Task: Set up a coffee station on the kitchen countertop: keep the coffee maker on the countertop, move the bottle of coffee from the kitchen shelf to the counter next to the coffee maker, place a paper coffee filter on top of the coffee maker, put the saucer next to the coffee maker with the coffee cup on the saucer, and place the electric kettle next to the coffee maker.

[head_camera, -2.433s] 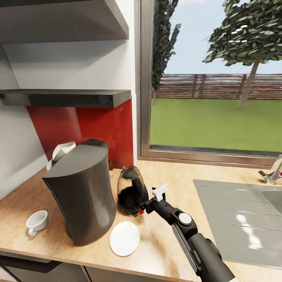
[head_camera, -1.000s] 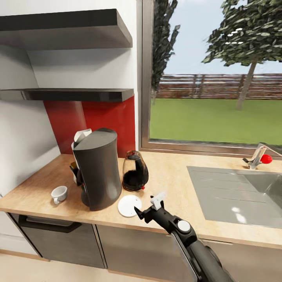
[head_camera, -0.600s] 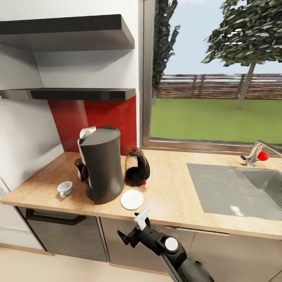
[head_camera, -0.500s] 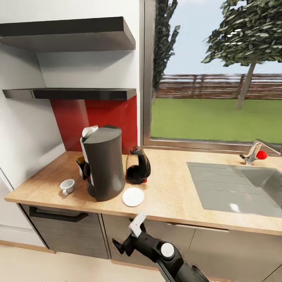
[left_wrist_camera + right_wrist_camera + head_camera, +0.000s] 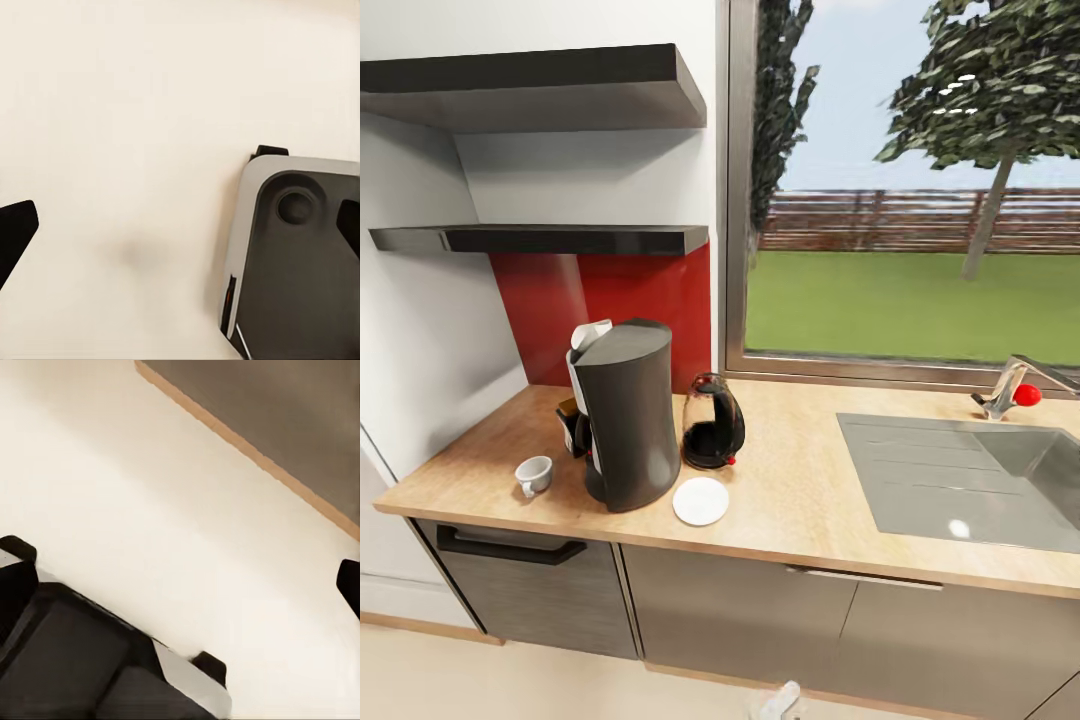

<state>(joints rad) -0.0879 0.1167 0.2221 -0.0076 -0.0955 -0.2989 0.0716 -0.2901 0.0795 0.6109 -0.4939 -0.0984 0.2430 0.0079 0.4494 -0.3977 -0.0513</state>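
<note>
Here one saucer, one coffee cup, one electric kettle.

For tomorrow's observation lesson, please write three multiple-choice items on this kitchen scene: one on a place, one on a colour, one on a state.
1. Where does the saucer lie?
A. In the sink
B. On the countertop, in front of the kettle
C. On the lower shelf

2. What colour is the wall panel behind the coffee maker?
A. Red
B. Blue
C. Green

3. How is the coffee cup placed?
A. On the saucer
B. Upside down on top of the coffee maker
C. On the bare countertop, apart from the saucer

Answers:
1. B, as the white plate rests on the wood worktop just in front of the glass kettle.
2. A, as the glossy panel under the lower shelf is red.
3. C, as the cup stands on one side of the coffee maker and the saucer lies on the other.
</note>
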